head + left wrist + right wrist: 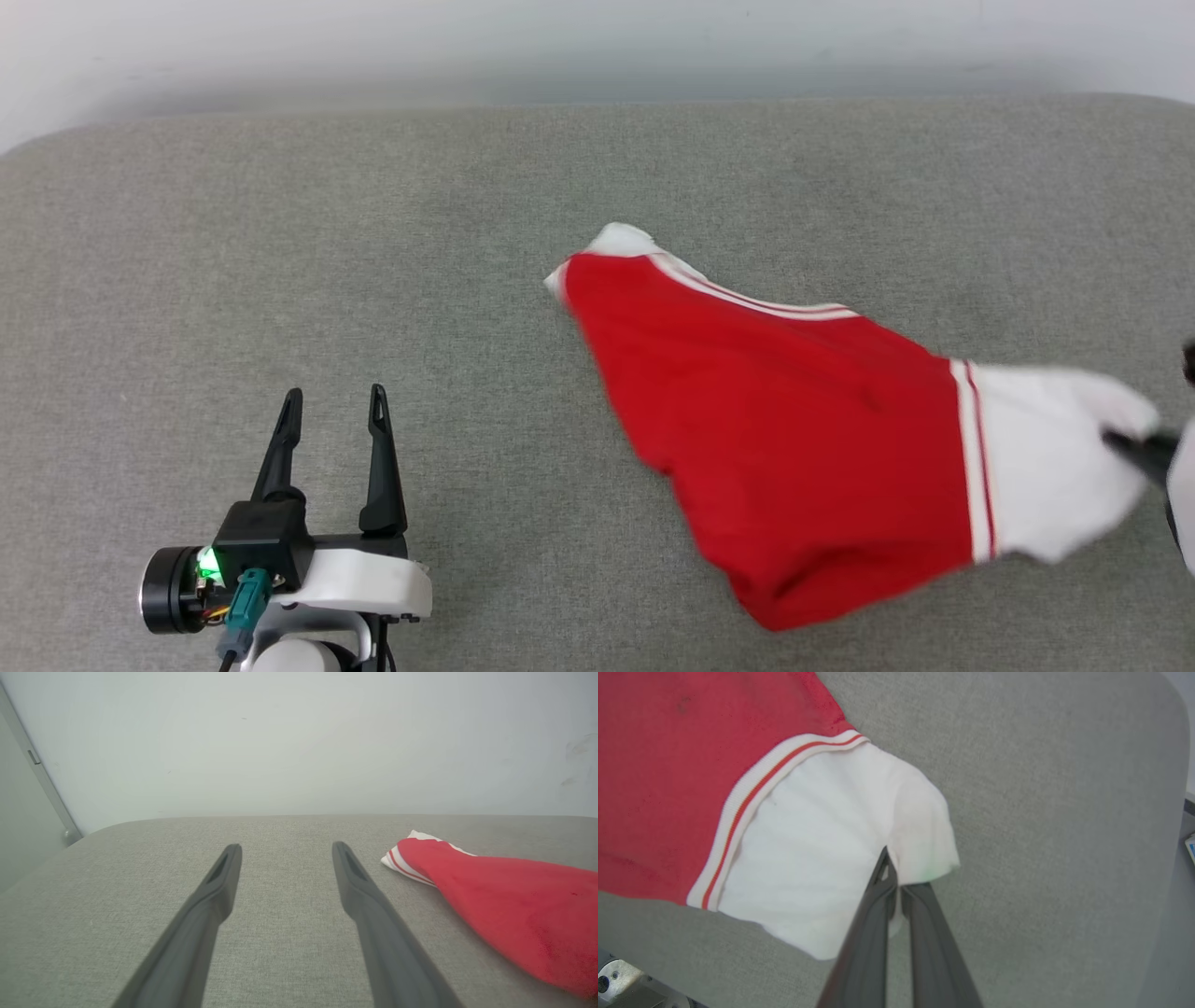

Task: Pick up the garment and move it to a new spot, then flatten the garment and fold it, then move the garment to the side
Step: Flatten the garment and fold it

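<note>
Head view: a red short-sleeved T-shirt of soft thin fabric, with white sleeves, is seen bunched into a rough wedge on the grey fabric-covered worktop. It reaches from about the middle toward the right edge and lies well apart from the far edge.
Right end effector: the right end effector is clenched on the outer end of one white sleeve. In the right wrist view its two dark fingers are pressed together with cloth pinched between them.
Left end effector: the left end effector is released, its fingers spread with nothing between them. It is held over bare worktop toward the left edge, well apart from the T-shirt.
Lie of the cloth: the red body is drawn out toward the gripped sleeve. A second patch of white with red-and-white striped trim is shown at the tip nearest the worktop's middle.
Done: a hold on the T-shirt is secured, so the pick-up is judged to be just begun.
Not settled: how much of the cloth besides the gripped sleeve end is raised off the worktop cannot be told, as its outline is blurred.
Left to do: the carry to a new spot, the flattening, the folding and the final move to the side. No fold or smoothed panel is seen.
Stage: judged to be very early, within the first step.
</note>
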You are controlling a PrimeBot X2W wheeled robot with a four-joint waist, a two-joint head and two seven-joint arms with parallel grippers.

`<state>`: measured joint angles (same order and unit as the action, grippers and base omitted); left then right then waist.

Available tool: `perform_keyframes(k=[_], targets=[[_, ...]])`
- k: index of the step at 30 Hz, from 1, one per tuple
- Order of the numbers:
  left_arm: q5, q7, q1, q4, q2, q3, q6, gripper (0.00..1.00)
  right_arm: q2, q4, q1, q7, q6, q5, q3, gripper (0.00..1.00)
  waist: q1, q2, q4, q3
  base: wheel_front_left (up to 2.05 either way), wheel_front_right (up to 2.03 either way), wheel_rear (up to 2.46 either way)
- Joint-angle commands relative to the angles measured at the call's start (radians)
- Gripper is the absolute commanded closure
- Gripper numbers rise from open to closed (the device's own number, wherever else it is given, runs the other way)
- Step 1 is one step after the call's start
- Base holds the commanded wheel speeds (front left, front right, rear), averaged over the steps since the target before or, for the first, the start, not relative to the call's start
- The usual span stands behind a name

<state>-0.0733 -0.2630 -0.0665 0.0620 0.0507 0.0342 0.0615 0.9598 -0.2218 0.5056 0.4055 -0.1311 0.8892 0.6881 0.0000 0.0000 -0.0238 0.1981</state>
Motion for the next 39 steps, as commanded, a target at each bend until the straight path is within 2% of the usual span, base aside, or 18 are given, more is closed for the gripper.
perform_keyframes(k=[1,6,10,11,12,17,19,20,23,28,34,39], targets=[[0.006,-0.003,0.004,-0.002,-0.001,0.001,-0.003,0.00,-0.001,-0.031,-0.063,-0.008,0.001,0.013,-0.023,1.00,0.0000,0.0000,-0.001,0.003,0.00,0.00,0.00],[0.009,-0.003,-0.008,0.003,-0.001,0.006,-0.008,0.00,-0.051,-0.165,-0.237,-0.001,0.001,0.028,-0.080,1.00,0.0000,0.0000,0.003,0.012,0.00,0.00,0.00],[0.010,-0.003,-0.010,0.012,-0.001,0.004,-0.014,0.00,-0.103,-0.223,-0.304,-0.019,0.001,0.009,-0.105,1.00,0.0000,0.0000,0.006,0.011,0.00,0.00,0.00],[0.010,-0.003,-0.008,0.014,-0.001,0.002,-0.014,0.00,-0.112,-0.227,-0.302,-0.033,0.001,0.000,-0.117,0.62,0.0000,0.0000,0.005,0.009,0.00,0.00,0.00],[0.011,-0.003,-0.004,0.017,-0.001,0.000,-0.015,0.00,-0.118,-0.226,-0.298,-0.047,0.001,-0.012,-0.131,0.00,0.0000,0.0000,0.003,0.004,0.00,0.00,0.00],[0.014,-0.003,0.011,0.028,-0.001,-0.006,-0.017,0.00,-0.117,-0.199,-0.258,-0.127,0.001,-0.087,-0.204,0.00,0.0000,0.0000,-0.005,-0.019,0.00,0.00,0.00],[0.018,-0.003,0.012,0.029,-0.001,-0.010,-0.018,0.00,-0.119,-0.185,-0.235,-0.183,0.001,-0.143,-0.263,0.00,0.0000,0.0000,-0.008,-0.030,0.00,0.00,0.00],[0.022,-0.003,0.014,0.029,-0.001,-0.016,-0.023,0.00,-0.162,-0.154,-0.206,-0.266,0.001,-0.241,-0.364,0.00,0.0000,0.0000,-0.011,-0.042,0.00,0.00,0.00],[0.025,-0.003,0.014,0.027,-0.001,-0.019,-0.027,0.00,-0.229,-0.105,-0.188,-0.339,0.001,-0.357,-0.461,0.00,0.0000,0.0000,-0.011,-0.050,0.00,0.00,0.00],[0.029,-0.003,0.002,0.033,-0.001,-0.025,-0.034,0.00,-0.387,0.022,-0.186,-0.440,0.001,-0.533,-0.587,0.00,0.0000,0.0000,-0.008,-0.053,0.00,0.00,0.00],[0.034,-0.003,-0.046,0.049,0.009,-0.034,-0.048,0.00,-0.599,0.154,-0.228,-0.575,0.001,-0.682,-0.690,0.00,0.0000,0.0000,-0.004,-0.044,0.00,0.00,0.00],[0.047,-0.003,-0.129,0.082,0.040,-0.029,-0.077,0.00,-0.728,0.228,-0.284,-0.642,0.001,-0.746,-0.718,0.00,0.0000,0.0000,-0.010,-0.029,0.00,0.00,0.00]])
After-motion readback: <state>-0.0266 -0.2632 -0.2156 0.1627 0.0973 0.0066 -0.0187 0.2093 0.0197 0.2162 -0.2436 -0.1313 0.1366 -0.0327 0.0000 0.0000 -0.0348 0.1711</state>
